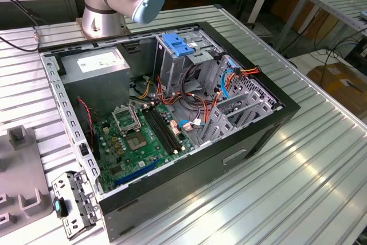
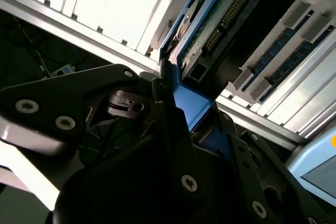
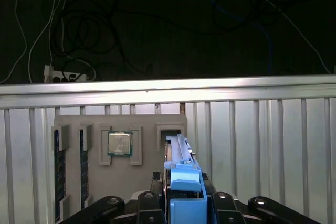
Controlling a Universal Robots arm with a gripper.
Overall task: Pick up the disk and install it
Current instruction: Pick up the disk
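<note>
Pick-up step: your gripper point(image 3: 184, 199) is pinching the disk point(image 3: 177, 151) by its blue carrier point(image 3: 187, 181), edge-up beside the grey tray point(image 3: 143, 178); lifting probably calls for keeping it upright.

Ribbed aluminium table point(image 1: 309, 159) is carrying 1 open computer case point(image 1: 229, 162), with 1 grey moulded tray point(image 1: 23, 199) and 1 perforated metal bracket point(image 1: 74, 199) lying beside it at the exterior view's left and the arm's base point(image 1: 97, 21) standing beyond.

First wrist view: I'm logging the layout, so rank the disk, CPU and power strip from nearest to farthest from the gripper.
1. Disk: held between the gripper jaws.
2. CPU: in the tray ahead.
3. Power strip: beyond the table edge.
</note>
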